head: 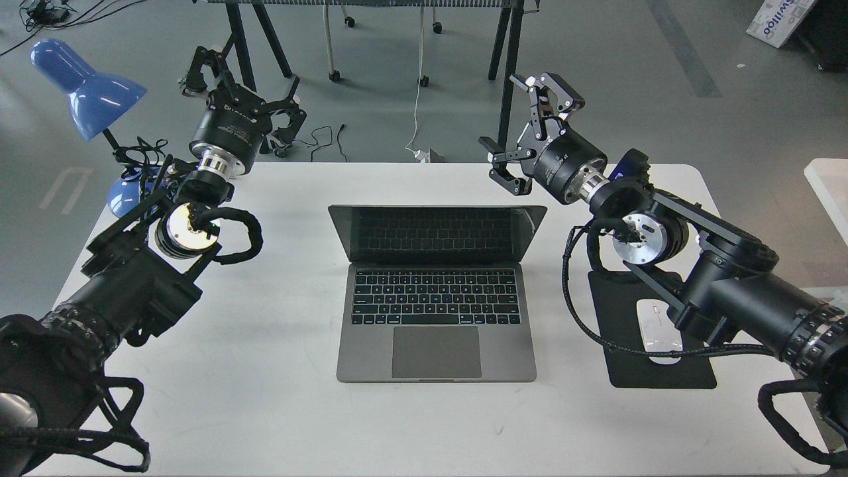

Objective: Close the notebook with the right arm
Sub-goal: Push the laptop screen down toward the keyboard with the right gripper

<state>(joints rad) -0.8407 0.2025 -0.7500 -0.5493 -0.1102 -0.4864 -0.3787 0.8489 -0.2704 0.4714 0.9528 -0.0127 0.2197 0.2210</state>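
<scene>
The notebook [435, 318] is a slim grey laptop lying open in the middle of the white table [278, 411], its dark screen [437, 233] tilted back and facing me. My right arm comes in from the right, and its gripper [523, 129] is open and empty, held just above and behind the screen's upper right corner without touching it. My left gripper [238, 86] is open and empty at the table's far left corner, next to the blue lamp.
A black mouse pad [652, 371] with a white mouse [659, 331] lies right of the notebook, partly under my right arm. A blue desk lamp [83, 86] stands at the far left. Black trestle legs [507, 79] stand on the floor behind the table.
</scene>
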